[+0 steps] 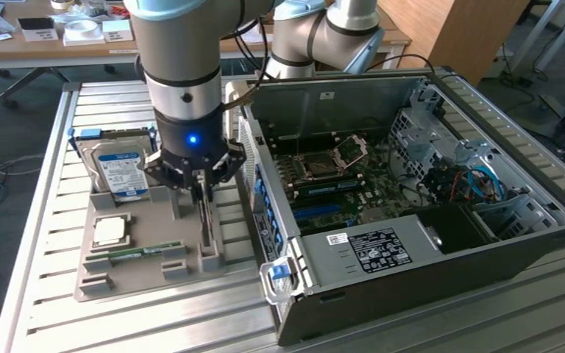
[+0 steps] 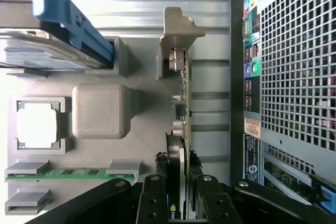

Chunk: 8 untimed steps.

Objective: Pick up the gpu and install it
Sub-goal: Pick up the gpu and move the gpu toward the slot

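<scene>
The gpu [image 1: 207, 226] stands on edge in a slot of the grey holder tray [image 1: 115, 285], just beside the open computer case [image 1: 518, 243]. My gripper [image 1: 204, 194] is straight above it, fingers down over the card's top edge. In the wrist view the gpu [image 2: 181, 103] runs edge-on away from the camera, its metal bracket [image 2: 178, 27] at the far end. My gripper [image 2: 179, 199] has one black finger [image 2: 155, 195] on each side of the card, pressed against it. The card still sits in the holder.
The tray [image 2: 142, 145] also holds a silver hard drive [image 1: 121, 173] with a blue-white label, a CPU [image 1: 111, 230] and a green RAM stick [image 1: 145, 252]. The case wall [image 2: 294, 77] stands close beside the card. The motherboard [image 1: 337, 180] with blue slots lies inside the case.
</scene>
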Motion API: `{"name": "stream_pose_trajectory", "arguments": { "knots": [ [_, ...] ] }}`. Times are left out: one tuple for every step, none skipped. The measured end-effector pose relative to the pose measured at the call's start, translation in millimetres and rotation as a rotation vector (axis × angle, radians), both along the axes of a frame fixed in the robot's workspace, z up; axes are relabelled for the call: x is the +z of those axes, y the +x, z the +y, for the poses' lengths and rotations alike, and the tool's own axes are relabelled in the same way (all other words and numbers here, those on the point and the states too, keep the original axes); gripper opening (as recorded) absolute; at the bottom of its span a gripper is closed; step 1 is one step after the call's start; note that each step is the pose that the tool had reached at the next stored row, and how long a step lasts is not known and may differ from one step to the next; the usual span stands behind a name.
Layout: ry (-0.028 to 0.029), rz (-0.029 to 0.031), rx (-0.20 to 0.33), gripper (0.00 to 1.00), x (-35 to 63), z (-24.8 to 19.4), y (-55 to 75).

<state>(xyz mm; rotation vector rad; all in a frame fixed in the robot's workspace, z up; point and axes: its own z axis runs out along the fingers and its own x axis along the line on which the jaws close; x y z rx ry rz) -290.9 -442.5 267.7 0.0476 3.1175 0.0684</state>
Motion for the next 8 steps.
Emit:
{"name": "stream_pose_trajectory", "arguments": {
  "knots": [
    [-0.0001, 0.0001, 0.0, 0.27, 3.0, 0.0, 0.0],
    [0.0, 0.0, 0.0, 0.27, 6.0, 0.0, 0.0],
    [0.0, 0.0, 0.0, 0.27, 9.0, 0.0, 0.0],
    [-0.0001, 0.0001, 0.0, 0.27, 12.2, 0.0, 0.0],
    [0.0, 0.0, 0.0, 0.27, 15.3, 0.0, 0.0],
    [0.0, 0.0, 0.0, 0.27, 18.7, 0.0, 0.0],
    [-0.0001, 0.0, 0.0, 0.27, 21.8, 0.0, 0.0],
    [-0.0001, 0.0, 0.0, 0.27, 24.8, 0.0, 0.0]
  ]
}}
